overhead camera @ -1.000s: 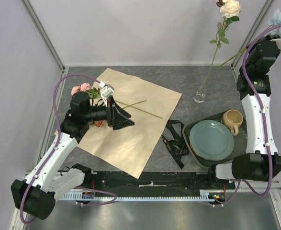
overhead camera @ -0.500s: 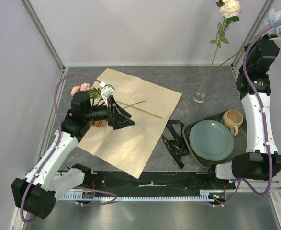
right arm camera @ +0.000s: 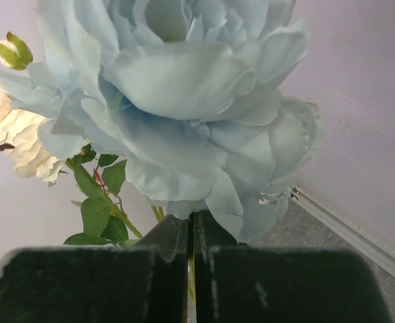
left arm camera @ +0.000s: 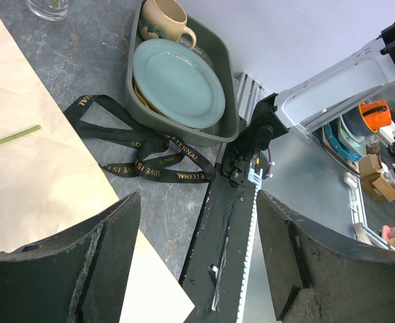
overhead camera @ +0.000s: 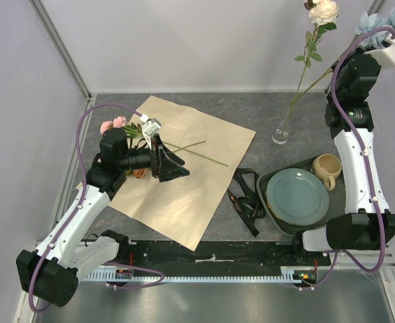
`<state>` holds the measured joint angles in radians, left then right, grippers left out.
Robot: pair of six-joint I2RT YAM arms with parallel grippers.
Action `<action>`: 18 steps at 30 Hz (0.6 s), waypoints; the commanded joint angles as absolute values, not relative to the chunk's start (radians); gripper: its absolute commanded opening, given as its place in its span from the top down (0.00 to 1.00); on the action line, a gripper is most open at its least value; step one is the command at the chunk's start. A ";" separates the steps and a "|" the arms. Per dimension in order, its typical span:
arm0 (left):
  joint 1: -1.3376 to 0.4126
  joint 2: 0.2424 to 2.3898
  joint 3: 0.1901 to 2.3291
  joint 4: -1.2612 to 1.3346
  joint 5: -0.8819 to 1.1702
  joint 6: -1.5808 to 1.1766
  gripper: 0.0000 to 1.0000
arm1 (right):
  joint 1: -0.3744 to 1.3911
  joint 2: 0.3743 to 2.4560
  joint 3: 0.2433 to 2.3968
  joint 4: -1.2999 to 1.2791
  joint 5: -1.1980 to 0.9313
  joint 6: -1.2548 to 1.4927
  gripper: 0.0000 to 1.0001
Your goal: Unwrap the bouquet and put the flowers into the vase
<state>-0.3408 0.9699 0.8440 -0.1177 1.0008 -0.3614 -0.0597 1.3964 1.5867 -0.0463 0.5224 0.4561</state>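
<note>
The bouquet lies unwrapped: its kraft paper point(overhead camera: 184, 168) is spread flat, with pink roses point(overhead camera: 113, 124) and a green stem point(overhead camera: 198, 154) at its left. My left gripper point(overhead camera: 173, 168) hovers open over the paper, nothing between its fingers point(left arm camera: 96, 262). The clear vase point(overhead camera: 280, 136) holds a cream-white rose point(overhead camera: 324, 11). My right gripper point(overhead camera: 385, 37) is raised at the far right, shut on the stem just under a pale blue flower point(right arm camera: 177, 87). The blue flower's stem point(overhead camera: 315, 82) slants down toward the vase; I cannot tell whether its end is inside.
A black ribbon with gold lettering point(overhead camera: 247, 195) lies between the paper and a dark tray point(overhead camera: 272, 180). The tray carries a teal plate point(overhead camera: 298, 196) and a beige mug point(overhead camera: 327, 168). Walls stand close behind and to both sides.
The right arm has moved slightly left, carrying the blue flower toward the white rose. The left arm has not moved.
</note>
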 commanded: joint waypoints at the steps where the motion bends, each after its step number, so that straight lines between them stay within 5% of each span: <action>1: -0.344 0.965 0.844 -0.087 1.026 -0.345 0.24 | -0.046 1.405 1.586 -0.009 0.545 0.405 1.00; 18: -0.342 0.968 0.844 -0.087 1.026 -0.342 0.24 | -0.043 1.427 1.594 0.035 0.565 0.374 1.00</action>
<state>-0.3408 0.9699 0.8440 -0.1177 1.0012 -0.3614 -0.0475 1.4242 1.5799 -0.0139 0.5472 0.3988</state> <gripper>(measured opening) 0.758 0.013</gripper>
